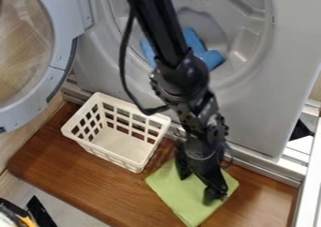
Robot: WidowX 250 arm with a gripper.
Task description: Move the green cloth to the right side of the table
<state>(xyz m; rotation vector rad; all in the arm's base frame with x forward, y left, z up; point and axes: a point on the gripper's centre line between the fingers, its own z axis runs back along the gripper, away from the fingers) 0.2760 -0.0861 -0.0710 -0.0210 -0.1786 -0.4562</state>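
The green cloth [171, 187] lay on the wooden surface [81, 170], right of the basket [124, 145], beneath the tool [197, 190], whose fingers were spread. Gripping it and the rightward move appeared left to do.

Yellow-green cloth [174, 194] on a red-brown table [94, 177], pale grey machine [248, 120] beyond.
The cloth is one plain colour; the table, near, shows streaky wood grain. Left of the cloth, the basket [130, 147] is off-white with a grid of openings. Arm [182, 80] and gripper [199, 184] are black; fabric [212, 58] on the far side is bright blue.
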